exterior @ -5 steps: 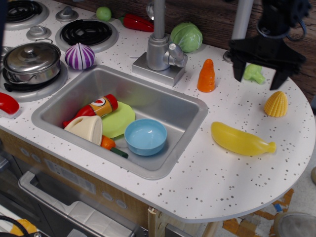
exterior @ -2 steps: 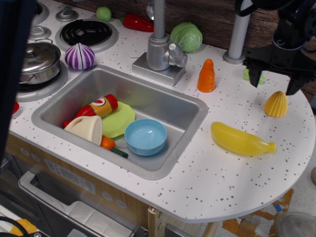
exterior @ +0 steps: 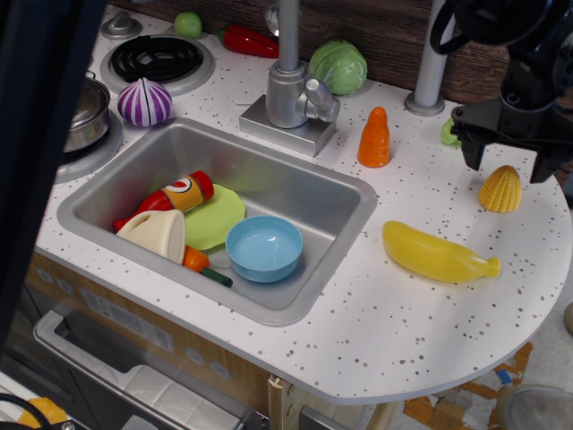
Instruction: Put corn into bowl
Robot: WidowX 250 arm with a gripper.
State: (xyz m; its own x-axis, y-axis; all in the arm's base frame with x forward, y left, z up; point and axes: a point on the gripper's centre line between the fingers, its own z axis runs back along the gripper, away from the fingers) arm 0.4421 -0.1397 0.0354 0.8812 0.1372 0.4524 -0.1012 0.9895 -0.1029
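Observation:
The corn (exterior: 500, 189) is a small yellow ribbed dome standing on the white speckled counter at the far right. The light-blue bowl (exterior: 264, 247) sits empty at the front of the steel sink (exterior: 260, 179). My black gripper (exterior: 508, 159) hangs open just above and behind the corn, one finger on each side of it, left finger (exterior: 473, 152) and right finger (exterior: 545, 165). It holds nothing.
A long yellow banana (exterior: 439, 253) lies in front of the corn. An orange carrot (exterior: 374, 138), the faucet (exterior: 288, 85) and a green cabbage (exterior: 338, 66) stand behind the sink. A green plate (exterior: 215, 215), cream cup (exterior: 154, 235) and ketchup bottle (exterior: 179, 193) lie beside the bowl. A dark blurred shape (exterior: 36, 134) covers the left edge.
My gripper has moved right and lower, from over the counter to the right of the carrot to straddling the corn from above. The dark shape at the left has grown wider.

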